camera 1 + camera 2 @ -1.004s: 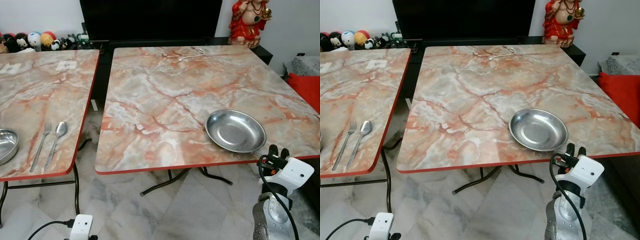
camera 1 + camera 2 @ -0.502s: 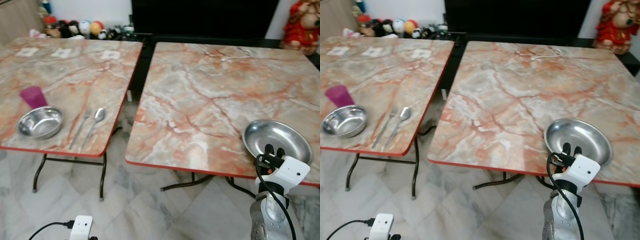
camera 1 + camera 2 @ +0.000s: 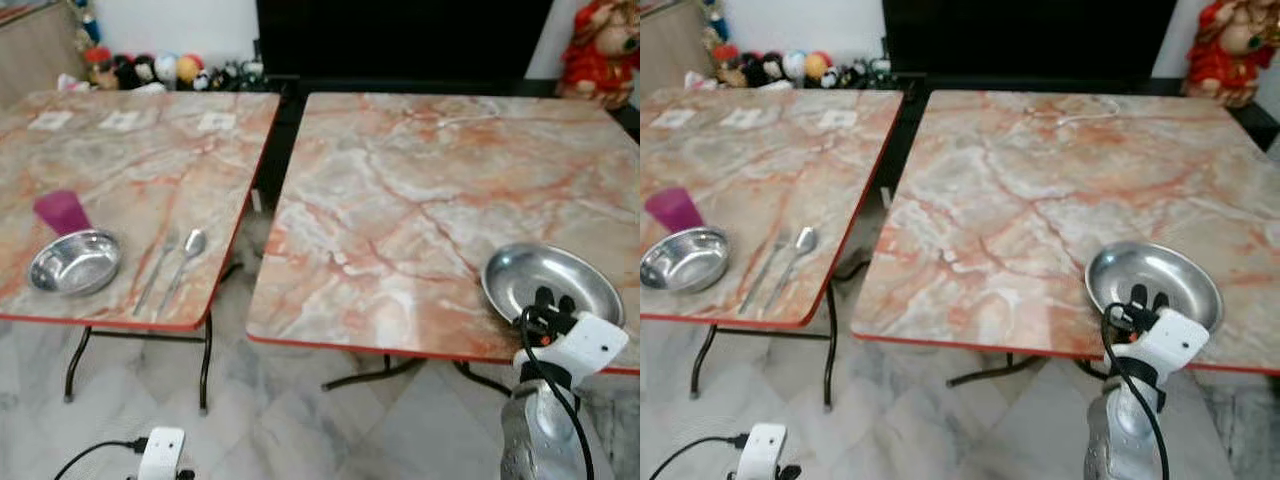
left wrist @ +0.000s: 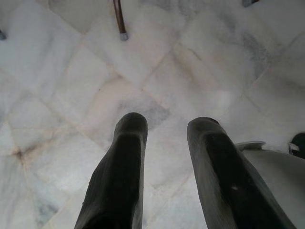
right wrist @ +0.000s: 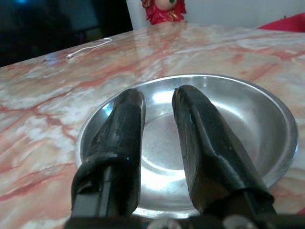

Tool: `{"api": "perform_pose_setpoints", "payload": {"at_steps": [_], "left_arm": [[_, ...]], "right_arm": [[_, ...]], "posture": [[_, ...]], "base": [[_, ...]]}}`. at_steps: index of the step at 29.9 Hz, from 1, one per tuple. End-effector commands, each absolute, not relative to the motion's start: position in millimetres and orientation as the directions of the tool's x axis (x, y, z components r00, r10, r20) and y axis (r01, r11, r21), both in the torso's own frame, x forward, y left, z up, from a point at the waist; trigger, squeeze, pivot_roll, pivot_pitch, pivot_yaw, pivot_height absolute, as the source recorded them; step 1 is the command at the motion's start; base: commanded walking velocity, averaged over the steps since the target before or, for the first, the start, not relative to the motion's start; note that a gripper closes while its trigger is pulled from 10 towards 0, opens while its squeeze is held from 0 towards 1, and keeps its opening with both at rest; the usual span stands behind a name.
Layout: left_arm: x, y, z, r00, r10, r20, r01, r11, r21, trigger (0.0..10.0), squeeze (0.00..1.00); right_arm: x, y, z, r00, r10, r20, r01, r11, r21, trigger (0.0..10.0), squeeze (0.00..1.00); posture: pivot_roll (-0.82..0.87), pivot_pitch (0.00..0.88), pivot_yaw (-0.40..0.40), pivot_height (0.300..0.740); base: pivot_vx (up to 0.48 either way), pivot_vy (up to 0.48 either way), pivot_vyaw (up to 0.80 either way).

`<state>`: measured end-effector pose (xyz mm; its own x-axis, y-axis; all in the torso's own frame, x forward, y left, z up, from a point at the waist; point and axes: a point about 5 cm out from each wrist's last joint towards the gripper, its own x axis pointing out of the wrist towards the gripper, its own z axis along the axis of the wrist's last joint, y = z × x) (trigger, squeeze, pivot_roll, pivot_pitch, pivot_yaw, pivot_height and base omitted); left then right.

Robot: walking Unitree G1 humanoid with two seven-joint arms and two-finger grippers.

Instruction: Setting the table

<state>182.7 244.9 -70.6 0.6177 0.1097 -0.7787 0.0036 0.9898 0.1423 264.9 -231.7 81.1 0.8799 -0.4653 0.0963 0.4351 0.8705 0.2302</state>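
A shallow steel plate (image 3: pixel 553 283) lies near the front right edge of the right marble table (image 3: pixel 400 200). My right gripper (image 3: pixel 555 298) hovers over the plate's near rim; in the right wrist view its fingers (image 5: pixel 124 124) stand slightly open above the plate (image 5: pixel 228 109) with nothing between them. On the left table (image 3: pixel 130 170) sit a steel bowl (image 3: pixel 75 262), a pink cup (image 3: pixel 62 211), a fork (image 3: pixel 158 268) and a spoon (image 3: pixel 185 255). My left gripper (image 4: pixel 167 121) hangs open over the marble floor, holding nothing.
A narrow gap (image 3: pixel 262 180) separates the two tables. Paper cards (image 3: pixel 215 121) lie at the back of the left table, and a white cable (image 3: pixel 455 115) at the back of the right one. Plush toys (image 3: pixel 150 70) and a red figurine (image 3: pixel 600 50) stand behind.
The camera has swung left, bringing the bowl and pink cup into view. My right gripper stays at the plate's near rim; the left arm still hangs.
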Motion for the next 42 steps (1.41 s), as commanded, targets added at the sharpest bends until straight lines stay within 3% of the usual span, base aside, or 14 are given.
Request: {"api": "perform_pose_setpoints", "payload": {"at_steps": [1, 42], "left_arm": [[177, 249, -72, 0.602, 0.117, -0.790, -0.006, 0.990, 0.142, 10.0, 0.00], [179, 247, -72, 0.612, 0.113, -0.783, -0.020, 0.992, 0.128, 10.0, 0.00]], "right_arm": [[266, -227, 82, 0.886, -0.455, 0.092, 0.423, 0.873, 0.240, 10.0, 0.00], [276, -210, 83, 0.919, -0.382, 0.100, 0.353, 0.908, 0.225, 10.0, 0.00]], "posture": [[0.09, 0.000, 0.001, 0.740], [0.11, 0.000, -0.010, 0.740]], "base": [[0.000, 0.480, 0.00], [0.000, 0.480, 0.00]]}}
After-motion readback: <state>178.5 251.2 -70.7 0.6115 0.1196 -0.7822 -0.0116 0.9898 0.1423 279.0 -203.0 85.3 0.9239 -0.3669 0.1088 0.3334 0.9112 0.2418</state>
